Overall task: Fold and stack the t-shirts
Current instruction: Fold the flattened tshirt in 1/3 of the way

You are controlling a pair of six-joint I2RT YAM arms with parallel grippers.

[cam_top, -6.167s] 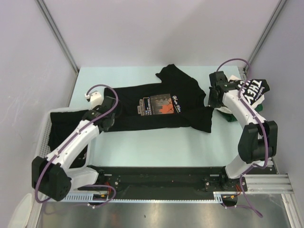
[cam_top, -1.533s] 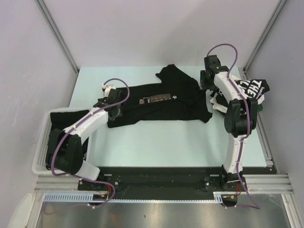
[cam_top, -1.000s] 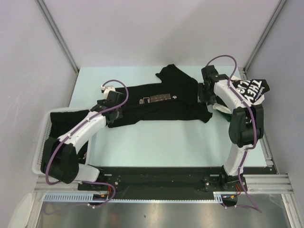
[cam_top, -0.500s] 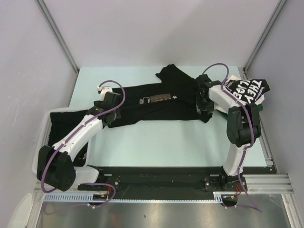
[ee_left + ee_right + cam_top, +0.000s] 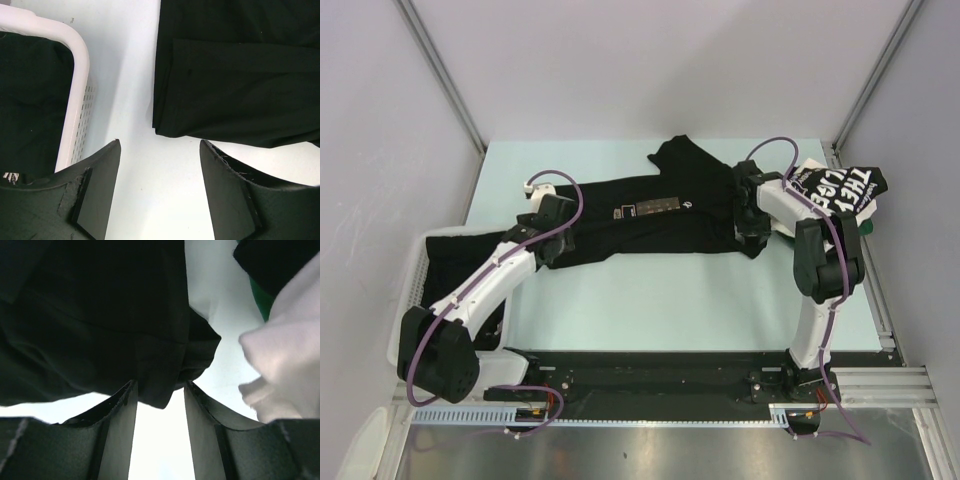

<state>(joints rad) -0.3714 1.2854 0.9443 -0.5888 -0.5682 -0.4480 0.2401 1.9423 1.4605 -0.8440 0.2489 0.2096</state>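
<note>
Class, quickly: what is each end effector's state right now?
Left end effector: open, holding nothing.
Right end effector: open around a corner of the shirt, not clamped.

Pale mint table (image 5: 650, 290), plain grey walls (image 5: 650, 60)

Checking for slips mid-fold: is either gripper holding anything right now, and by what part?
Left gripper: nothing, jaws open. Right gripper straddles a corner of the black t-shirt; whether it's pinched cannot be told.
</note>
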